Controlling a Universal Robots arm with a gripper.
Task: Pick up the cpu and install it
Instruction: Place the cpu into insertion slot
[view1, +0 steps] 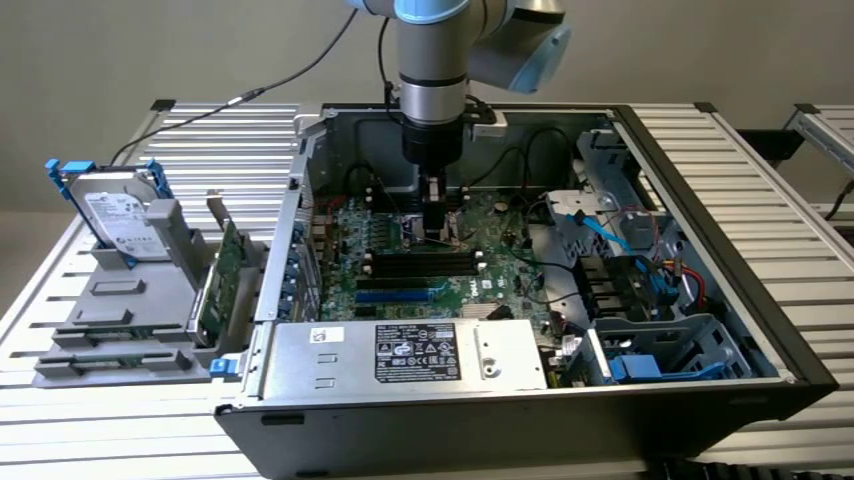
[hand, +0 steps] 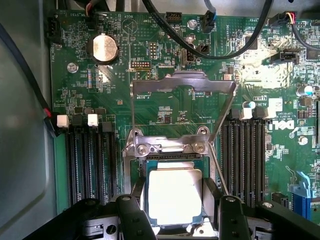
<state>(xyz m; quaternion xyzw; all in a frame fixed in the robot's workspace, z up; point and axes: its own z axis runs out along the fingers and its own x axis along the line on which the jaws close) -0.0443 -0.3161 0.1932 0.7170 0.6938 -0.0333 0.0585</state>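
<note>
Closest to the wrist camera are the two black fingers (hand: 131, 215) of the end effector (hand: 175, 194), and I see them open around the cpu (hand: 175, 197): one finger is on each of two opposite sides of the small square chip, whose silvery top plate glares brightly. I read the cpu as sitting directly over the socket (hand: 167, 146), though I cannot tell whether it is seated or a little above it. The socket's metal load plate (hand: 182, 85) stands swung open beyond the hinge with its two screws, and a thin retention lever (hand: 220, 167) slants beside it. Banks of black memory slots (hand: 90, 160) flank the socket on both sides of the green motherboard (hand: 75, 95). A coin cell battery (hand: 103, 48) sits well apart from the socket, and black cables (hand: 200, 54) loop across the board.

In the exterior view, the robot arm (view1: 434, 90) stands vertical at the upper centre of the frame, reaching into the open computer case (view1: 787, 375), with the end effector low over the board. A power supply (view1: 400, 352) with a black label lies at the lower centre, inside the case's near wall. At the exterior view's left, a hard drive (view1: 118, 215) with blue brackets stands tilted in a grey holder (view1: 120, 300) on the slatted worktop (view1: 94, 440), well apart from the case.
</note>
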